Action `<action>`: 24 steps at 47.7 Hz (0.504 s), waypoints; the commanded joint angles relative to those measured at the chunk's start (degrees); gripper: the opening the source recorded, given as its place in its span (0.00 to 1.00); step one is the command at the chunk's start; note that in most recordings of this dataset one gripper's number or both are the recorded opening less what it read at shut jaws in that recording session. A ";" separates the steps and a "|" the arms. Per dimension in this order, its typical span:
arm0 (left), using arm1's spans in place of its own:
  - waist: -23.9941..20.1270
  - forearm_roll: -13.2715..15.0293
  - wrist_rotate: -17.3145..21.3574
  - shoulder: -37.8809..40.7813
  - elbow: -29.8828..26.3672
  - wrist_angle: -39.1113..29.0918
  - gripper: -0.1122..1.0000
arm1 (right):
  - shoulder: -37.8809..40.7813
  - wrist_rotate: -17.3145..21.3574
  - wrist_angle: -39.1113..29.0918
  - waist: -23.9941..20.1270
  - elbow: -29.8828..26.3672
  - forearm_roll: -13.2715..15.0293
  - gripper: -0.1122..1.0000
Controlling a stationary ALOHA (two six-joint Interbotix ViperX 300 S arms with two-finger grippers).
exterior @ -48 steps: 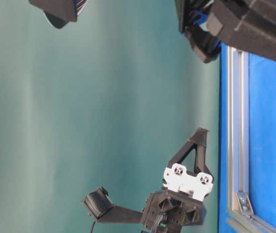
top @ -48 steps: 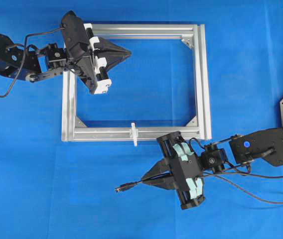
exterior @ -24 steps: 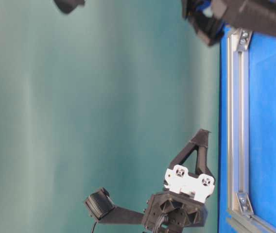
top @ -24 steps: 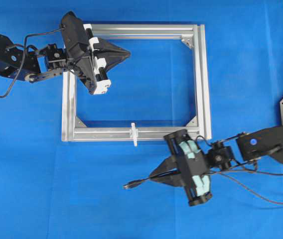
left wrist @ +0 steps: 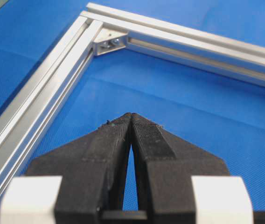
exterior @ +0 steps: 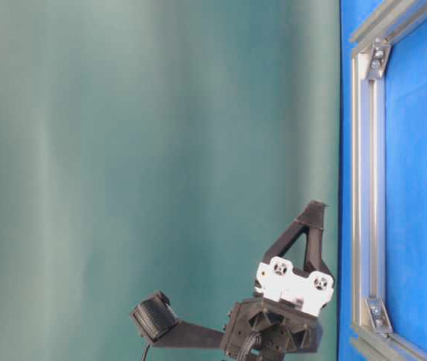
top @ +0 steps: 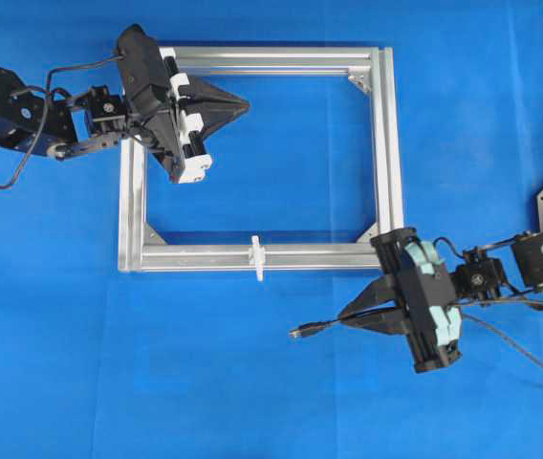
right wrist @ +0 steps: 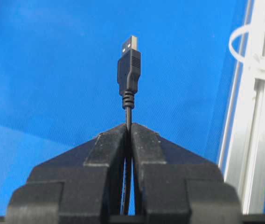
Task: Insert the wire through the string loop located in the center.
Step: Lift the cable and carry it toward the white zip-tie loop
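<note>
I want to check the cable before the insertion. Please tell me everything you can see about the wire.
The wire is a thin black cable ending in a USB-A plug: a black moulded body with ribbed strain relief and a silver metal tip. The right gripper is shut on the cable just behind the plug, which sticks straight out beyond the fingertips. Seen from overhead, the plug points left over the blue cloth, outside the aluminium frame, below and right of the white string loop, touching neither.

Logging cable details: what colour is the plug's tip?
Metallic silver tip on the black wire, clearest in the right wrist view.
</note>
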State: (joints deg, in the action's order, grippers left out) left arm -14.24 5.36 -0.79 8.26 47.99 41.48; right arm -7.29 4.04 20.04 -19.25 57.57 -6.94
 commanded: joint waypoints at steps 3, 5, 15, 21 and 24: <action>0.26 -0.18 0.09 -1.93 -0.44 0.35 0.10 | -0.97 0.00 0.62 0.09 -0.62 -0.26 0.09; 0.18 -0.18 0.09 -1.93 -0.44 0.35 0.10 | -0.79 0.00 0.70 0.35 -0.79 -0.35 0.09; 0.18 -0.18 0.09 -1.93 -0.35 0.35 0.10 | -0.09 0.00 0.70 3.69 -1.58 -0.26 0.09; 0.18 -0.18 0.00 -1.93 -0.35 0.35 0.10 | 0.44 0.00 0.70 6.77 -1.85 -0.26 0.09; 0.18 -0.18 0.09 -1.93 -0.35 0.35 0.10 | 0.70 0.00 0.70 8.44 -1.85 -0.26 0.09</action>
State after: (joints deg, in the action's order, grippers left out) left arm -14.15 5.36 -0.79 8.26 47.99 41.57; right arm -6.42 4.04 20.13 -12.48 56.69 -7.12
